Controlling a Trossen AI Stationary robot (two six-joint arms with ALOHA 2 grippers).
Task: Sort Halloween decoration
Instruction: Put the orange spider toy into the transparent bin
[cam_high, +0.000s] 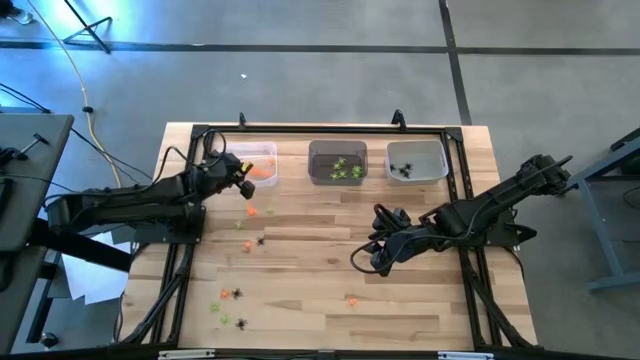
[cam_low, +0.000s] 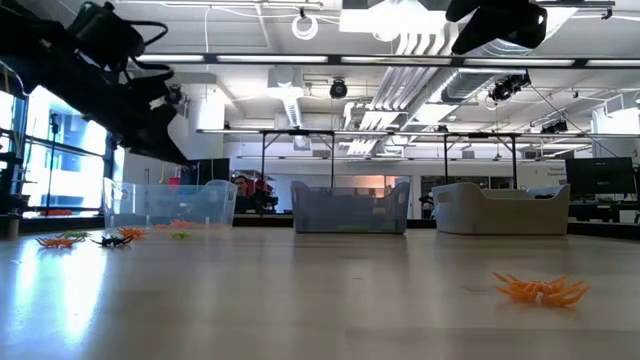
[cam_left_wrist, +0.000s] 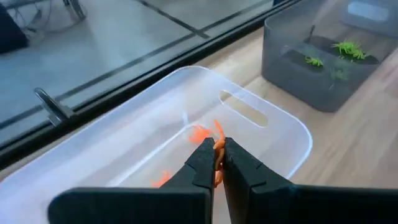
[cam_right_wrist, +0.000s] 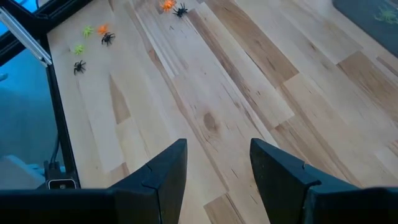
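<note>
On the left side we see our left hand hanging above the clear bin at the far left of the bench, and its two fingers are clenched on a small orange trinket. The relation that matters is vertical: the bin floor, where other orange pieces already lie, is directly under the pinched piece, so we judge that letting go is all the next move asks. We cannot tell the long axis of the held piece, because the fingers hide most of it. Moving right, loose pieces lie on the bare wood near the left arm: an orange piece just in front of the bin, a black spider further toward us, and a mixed cluster of orange, green and black ones at the near left corner. The middle grey bin holds lime-green trinkets, and the right pale bin holds black spiders. One single orange trinket lies on the near middle of the bench; it is nearer to our right hand, which hovers released, fingers apart and holding nothing, just behind this piece and a little to its right. We can read no brand, label or writing on anything.
</note>
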